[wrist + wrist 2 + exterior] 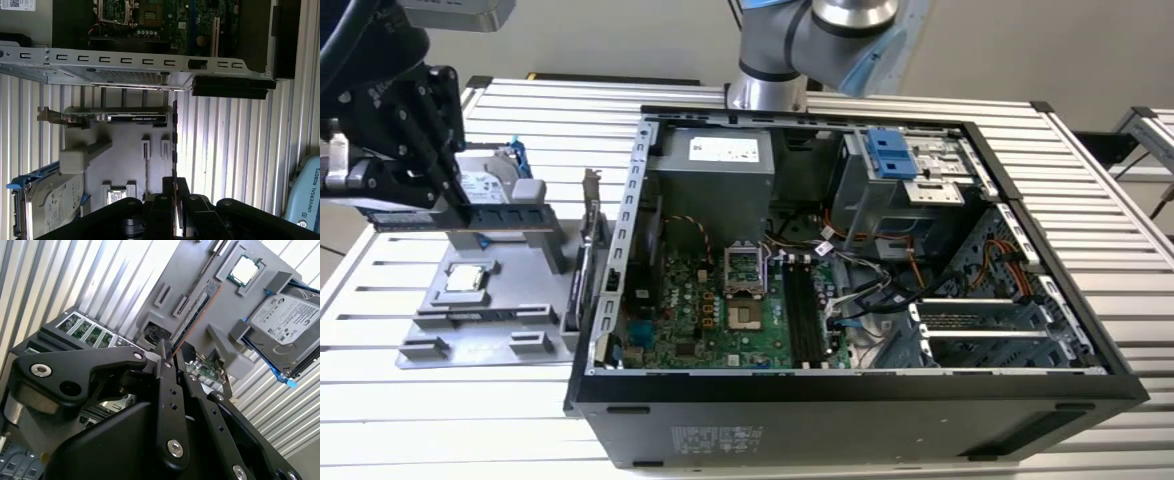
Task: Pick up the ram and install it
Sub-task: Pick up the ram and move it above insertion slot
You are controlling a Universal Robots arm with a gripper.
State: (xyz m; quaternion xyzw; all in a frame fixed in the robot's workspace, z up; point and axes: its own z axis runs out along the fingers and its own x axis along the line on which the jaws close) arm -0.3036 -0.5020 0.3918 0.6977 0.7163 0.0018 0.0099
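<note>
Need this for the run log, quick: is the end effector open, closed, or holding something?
End effector: closed, holding the ram stick.

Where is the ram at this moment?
The ram is at the exterior view's left, gripped edge-on by the gripper above the grey parts tray. It is beside the open computer case, not inside it.

Exterior view looks down on case (854, 405), wrist views close, seemingly sharing tray (200, 271) (120, 160)
</note>
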